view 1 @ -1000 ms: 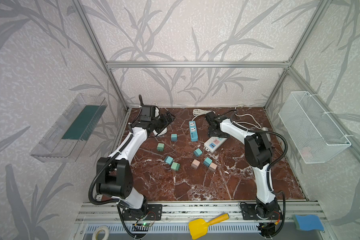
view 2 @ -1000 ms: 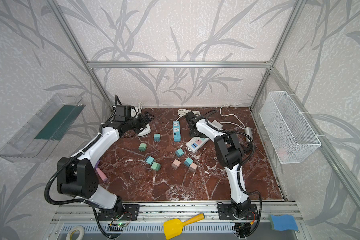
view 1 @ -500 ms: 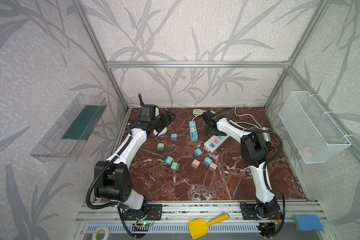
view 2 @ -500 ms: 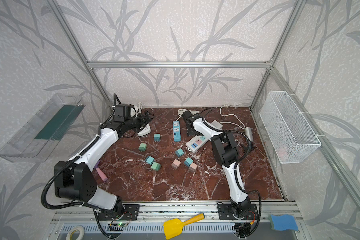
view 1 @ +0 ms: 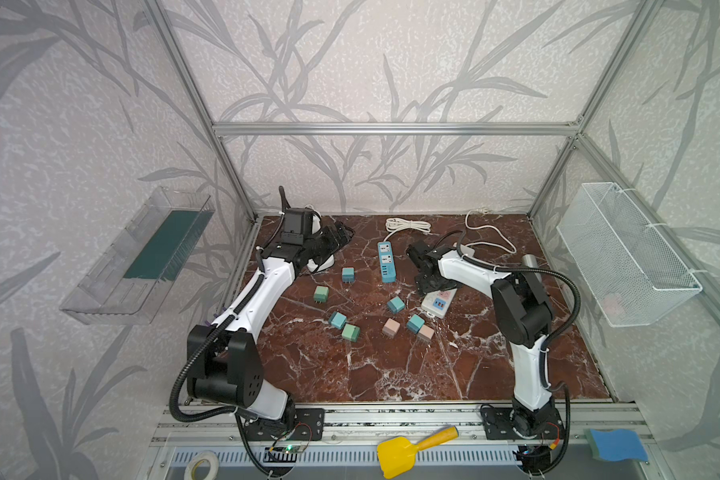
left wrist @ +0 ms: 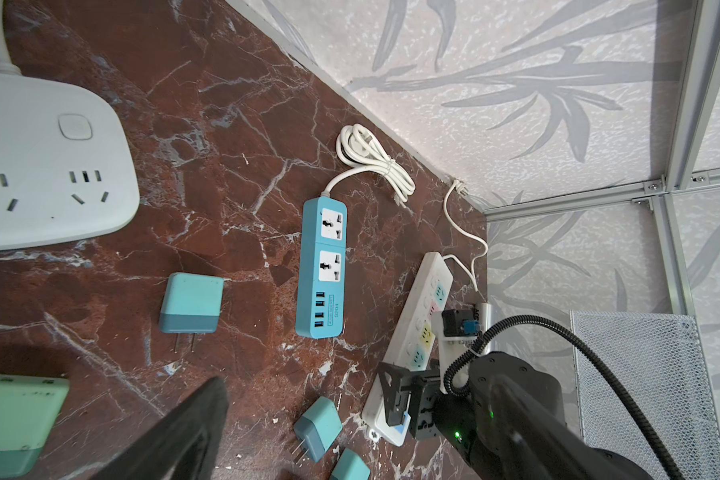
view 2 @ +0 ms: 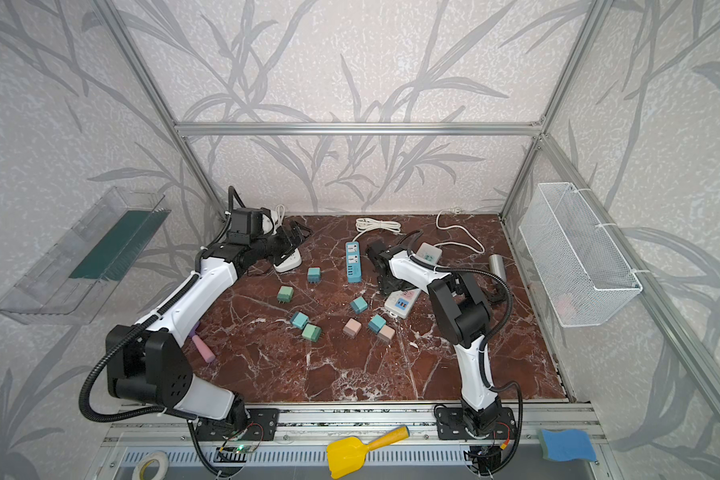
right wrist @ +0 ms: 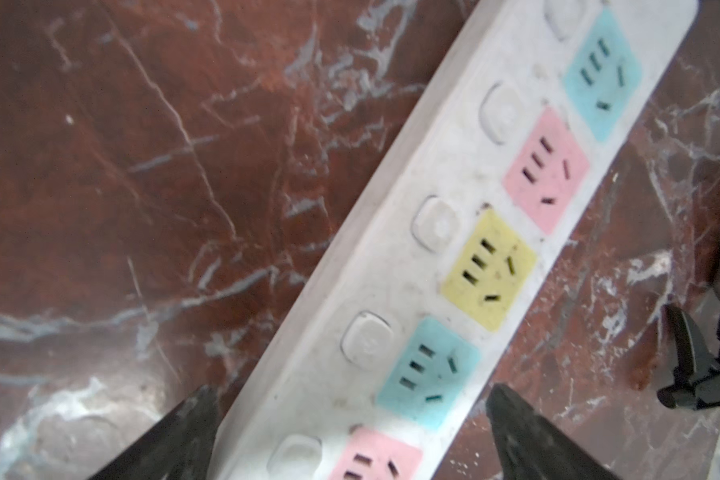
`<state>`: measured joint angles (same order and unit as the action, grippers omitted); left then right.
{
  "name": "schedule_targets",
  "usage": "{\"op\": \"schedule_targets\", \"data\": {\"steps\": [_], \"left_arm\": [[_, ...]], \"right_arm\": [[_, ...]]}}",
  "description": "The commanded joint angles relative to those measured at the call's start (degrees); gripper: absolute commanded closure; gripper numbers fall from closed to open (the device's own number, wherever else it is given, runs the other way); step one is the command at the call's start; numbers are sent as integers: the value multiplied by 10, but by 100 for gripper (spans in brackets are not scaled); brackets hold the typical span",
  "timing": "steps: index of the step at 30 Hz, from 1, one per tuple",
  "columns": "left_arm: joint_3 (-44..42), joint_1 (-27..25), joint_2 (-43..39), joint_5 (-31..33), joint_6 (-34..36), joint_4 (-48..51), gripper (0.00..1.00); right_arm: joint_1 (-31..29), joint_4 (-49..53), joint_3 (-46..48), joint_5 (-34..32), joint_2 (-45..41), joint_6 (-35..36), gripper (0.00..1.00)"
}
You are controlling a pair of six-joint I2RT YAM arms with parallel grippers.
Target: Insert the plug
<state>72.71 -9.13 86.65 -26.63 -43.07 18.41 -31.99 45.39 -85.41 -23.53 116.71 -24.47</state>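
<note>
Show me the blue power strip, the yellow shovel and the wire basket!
blue power strip (view 1: 386,262), in a top view, on the middle of its top face.
yellow shovel (view 1: 393,458), in a top view, on its scoop.
wire basket (view 1: 624,254), in a top view, on its mesh side.

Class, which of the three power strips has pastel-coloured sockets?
The long white strip beneath the right hand: blue, pink and yellow sockets. The blue strip has white sockets; the rounded white strip's are plain.
</note>
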Motion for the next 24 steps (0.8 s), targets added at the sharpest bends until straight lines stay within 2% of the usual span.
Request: {"op": "schedule_targets", "data": {"steps": [1, 11, 16, 19, 24], "left_arm": [[1, -8, -7, 9, 13, 5, 1], [7, -37, -7, 15, 25, 16, 1], [8, -63, -6, 22, 33, 20, 1], [11, -69, 2, 20, 36, 25, 1], [14, -76, 6, 27, 44, 29, 1]], "right_arm": [[3, -15, 44, 20, -57, 21, 1], [40, -48, 197, 88, -179, 34, 1], [84, -89, 275, 194, -249, 53, 1], [107, -115, 304, 222, -278, 50, 1], [130, -135, 293, 266, -257, 54, 1]]}}
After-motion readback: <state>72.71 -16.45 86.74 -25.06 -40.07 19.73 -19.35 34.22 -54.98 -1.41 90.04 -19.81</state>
